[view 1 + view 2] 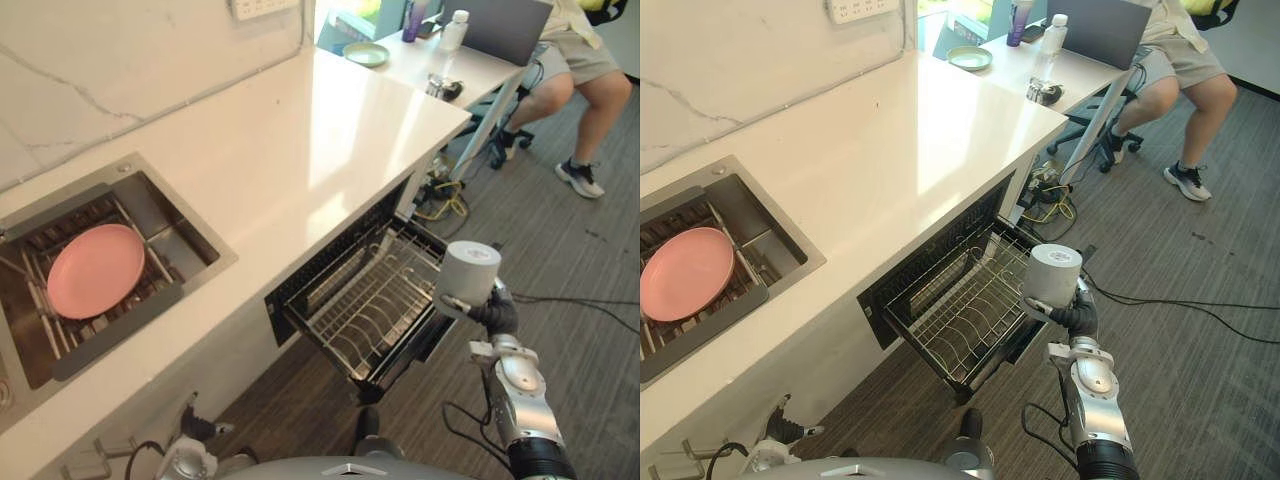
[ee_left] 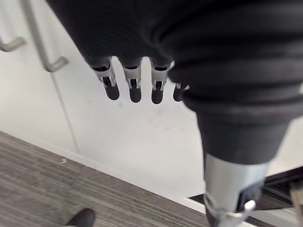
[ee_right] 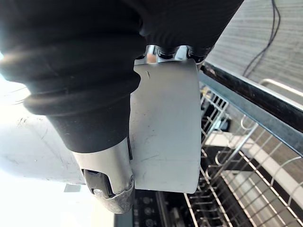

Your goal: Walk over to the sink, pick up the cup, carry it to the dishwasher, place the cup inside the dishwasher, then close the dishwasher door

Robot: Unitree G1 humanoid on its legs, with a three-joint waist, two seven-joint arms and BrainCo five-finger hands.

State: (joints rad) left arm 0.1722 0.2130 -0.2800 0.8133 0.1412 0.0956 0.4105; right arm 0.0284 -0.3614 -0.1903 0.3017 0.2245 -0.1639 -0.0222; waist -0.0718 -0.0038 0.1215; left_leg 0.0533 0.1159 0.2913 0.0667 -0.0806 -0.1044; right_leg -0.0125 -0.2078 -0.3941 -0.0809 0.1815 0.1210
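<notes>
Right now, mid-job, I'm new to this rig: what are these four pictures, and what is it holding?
This is a humanoid robot with two hands. The two wide pictures come from cameras in its head and look down on the same scene. The two close-ups come from a camera on each wrist.

The right hand is curled round a white cup, held by the outer edge of the pulled-out rack of the open dishwasher. The left hand hangs open by a white cabinet and holds nothing.

A pink plate lies in the sink. A person sits at the far desk.
</notes>
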